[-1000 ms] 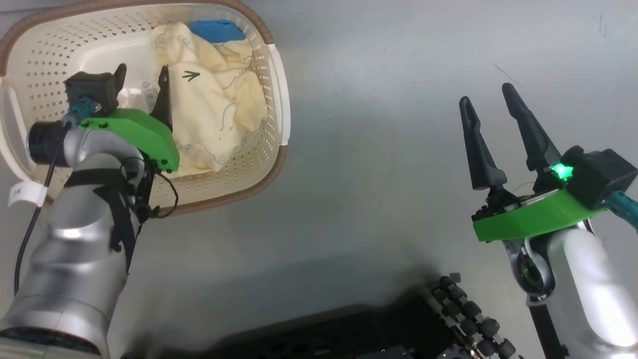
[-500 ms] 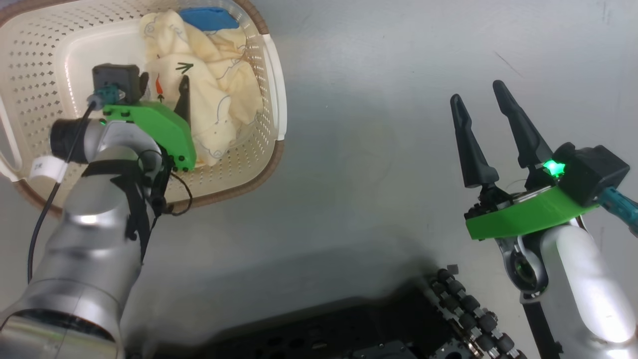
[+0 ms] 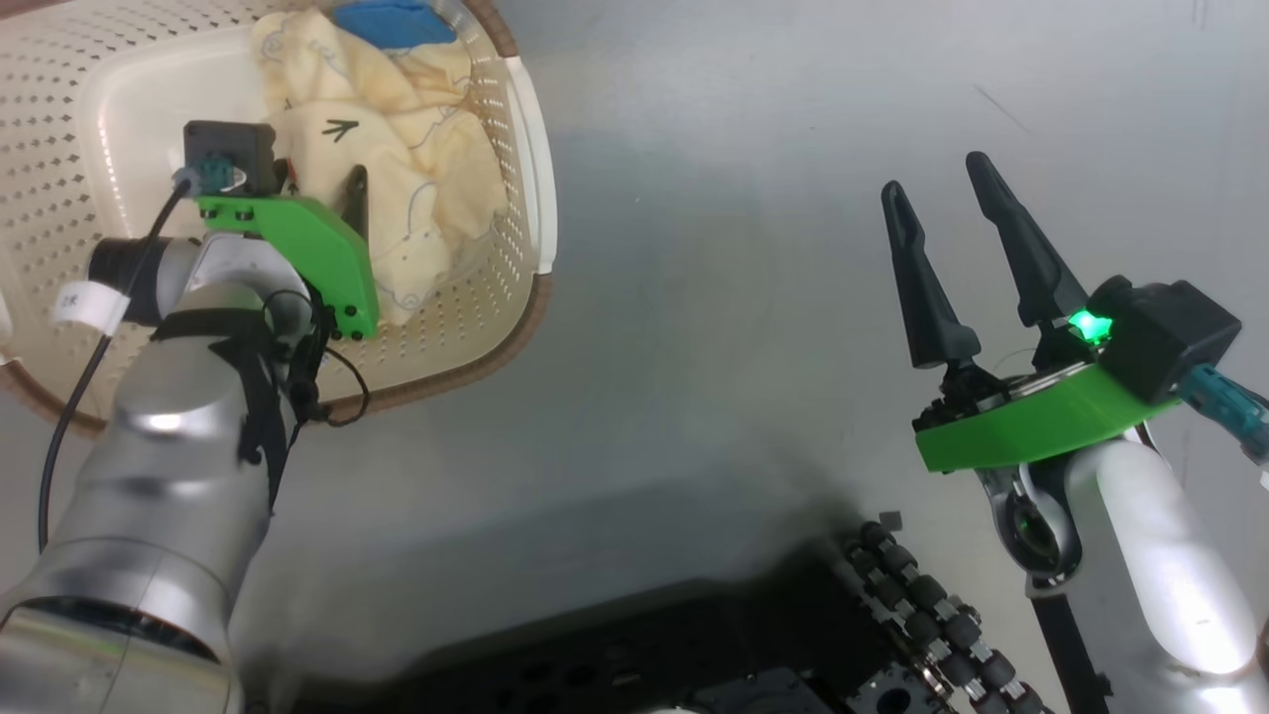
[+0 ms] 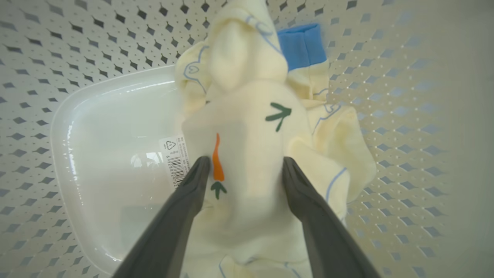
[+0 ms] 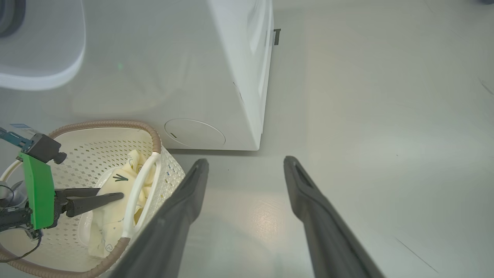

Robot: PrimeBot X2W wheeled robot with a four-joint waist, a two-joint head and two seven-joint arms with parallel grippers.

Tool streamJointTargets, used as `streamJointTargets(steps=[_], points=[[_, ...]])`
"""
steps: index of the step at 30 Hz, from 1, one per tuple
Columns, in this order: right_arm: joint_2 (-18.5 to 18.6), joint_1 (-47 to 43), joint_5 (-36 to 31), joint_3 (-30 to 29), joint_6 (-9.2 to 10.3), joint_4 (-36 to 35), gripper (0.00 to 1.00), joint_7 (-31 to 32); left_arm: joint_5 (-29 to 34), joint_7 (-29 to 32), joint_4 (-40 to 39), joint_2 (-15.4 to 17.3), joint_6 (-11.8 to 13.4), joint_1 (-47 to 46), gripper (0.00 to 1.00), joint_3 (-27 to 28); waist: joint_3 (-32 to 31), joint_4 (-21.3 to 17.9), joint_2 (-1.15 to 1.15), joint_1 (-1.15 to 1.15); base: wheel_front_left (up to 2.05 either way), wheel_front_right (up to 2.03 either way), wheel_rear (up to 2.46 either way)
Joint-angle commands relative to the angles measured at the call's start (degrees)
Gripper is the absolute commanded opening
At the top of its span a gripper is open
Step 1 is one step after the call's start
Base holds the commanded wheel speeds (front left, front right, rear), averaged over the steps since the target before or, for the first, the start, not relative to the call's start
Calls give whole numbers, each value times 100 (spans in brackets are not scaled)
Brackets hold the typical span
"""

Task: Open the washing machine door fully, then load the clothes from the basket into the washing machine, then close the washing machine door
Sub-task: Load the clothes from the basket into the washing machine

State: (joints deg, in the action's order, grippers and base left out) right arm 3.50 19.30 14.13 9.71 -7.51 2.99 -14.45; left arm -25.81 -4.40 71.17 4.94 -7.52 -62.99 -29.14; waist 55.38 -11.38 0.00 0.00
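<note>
The basket (image 3: 530, 188) stands on the floor at the upper left of the head view. In it lie the clothes: a cream-yellow garment (image 3: 416, 178) and a blue piece (image 3: 392, 22). My left gripper (image 3: 322, 178) reaches down into the basket. In the left wrist view it (image 4: 244, 162) is open, its fingers (image 4: 193, 185) straddling a raised fold of the cream garment (image 4: 251, 127) with a carrot print. My right gripper (image 3: 934, 174) hangs open over bare floor, holding nothing. The washing machine (image 5: 216, 77) stands behind the basket (image 5: 154, 135). I cannot tell whether the white rounded part (image 5: 42, 58) is its door.
A label sticker (image 4: 175, 154) lies on the basket's bare floor left of the garment. My own black base with rollers (image 3: 912, 605) fills the bottom of the head view. Grey floor (image 3: 714, 248) stretches between the basket and my right arm.
The head camera has shifted, so the whole picture slid left. My left gripper has moved across the basket onto the cream garment, still open. The right gripper holds its pose.
</note>
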Motion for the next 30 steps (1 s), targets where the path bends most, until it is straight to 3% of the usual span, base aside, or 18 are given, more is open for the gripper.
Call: streamJointTargets(steps=[1, 10, 11, 13, 30], points=[[-12, -122, 62, 128, 2, -162, 100, -55, -79, 18, 12, 186, 5, 10, 100, 71, 77, -51, 0, 0, 0, 0, 0], [-23, -146, 67, 134, 2, -189, 100, -55, -131, 32, 137, 261, 63, -133, 100, 67, 188, -141, 0, 0, 0, 0, 0], [-23, -150, 66, 124, 2, -189, 100, -55, -131, 32, 148, 267, 64, -138, 95, 57, 189, -138, 0, 0, 0, 0, 0], [-24, -156, 56, 84, 2, -187, 100, -55, -152, -2, 162, 258, 61, -130, 0, 53, 164, -109, 0, 0, 0, 0, 0], [147, -154, -8, -124, 2, -151, 100, -55, -178, -1041, -443, 261, 5, 452, 0, -255, -826, 335, 0, 0, 0, 0, 0]])
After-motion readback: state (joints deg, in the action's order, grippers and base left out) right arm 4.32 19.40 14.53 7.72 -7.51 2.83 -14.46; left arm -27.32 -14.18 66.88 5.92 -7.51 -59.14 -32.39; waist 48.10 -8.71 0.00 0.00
